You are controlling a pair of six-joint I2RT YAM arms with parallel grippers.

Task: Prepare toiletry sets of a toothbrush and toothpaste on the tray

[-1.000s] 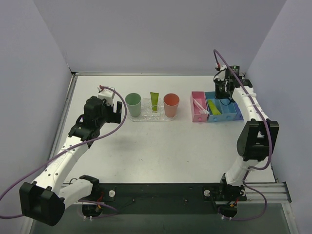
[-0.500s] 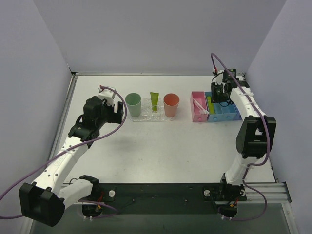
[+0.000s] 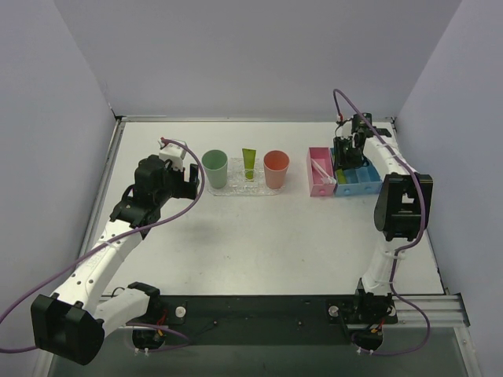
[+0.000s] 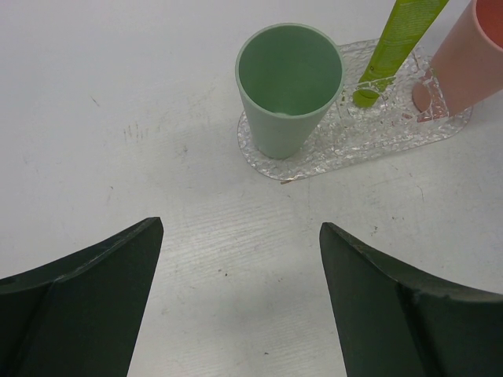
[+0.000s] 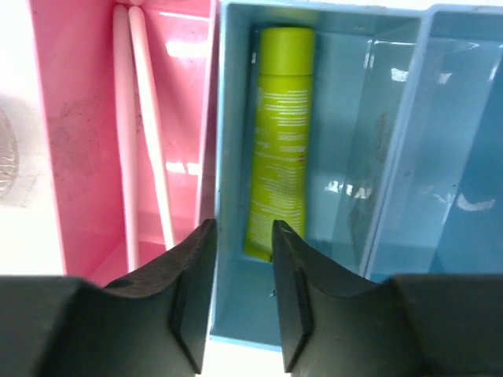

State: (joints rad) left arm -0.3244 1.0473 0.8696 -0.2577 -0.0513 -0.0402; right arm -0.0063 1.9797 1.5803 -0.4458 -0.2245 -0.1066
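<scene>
The clear bumpy tray (image 3: 233,188) (image 4: 330,149) carries a green cup (image 3: 214,167) (image 4: 289,86), a salmon cup (image 3: 276,167) (image 4: 468,55) and, leaning upright between them, a lime-green toothpaste tube (image 3: 249,163) (image 4: 397,39). Two pale pink toothbrushes (image 5: 149,118) (image 3: 321,168) lie in the pink bin (image 3: 314,188) (image 5: 78,141). Another lime tube (image 5: 281,133) lies in the blue bin (image 3: 363,187) (image 5: 236,314). My right gripper (image 3: 344,157) (image 5: 244,232) hovers over that tube's near end, partly open and empty. My left gripper (image 3: 189,177) (image 4: 240,228) is wide open over bare table, short of the green cup.
The blue bin has further compartments (image 5: 401,141) to the right of the tube. Pink and blue bins stand side by side at the table's back right. The enclosure's walls close in the table on three sides.
My right gripper has come down over the blue bin, and its jaws have gone from shut to partly open. The left arm has stayed still.
</scene>
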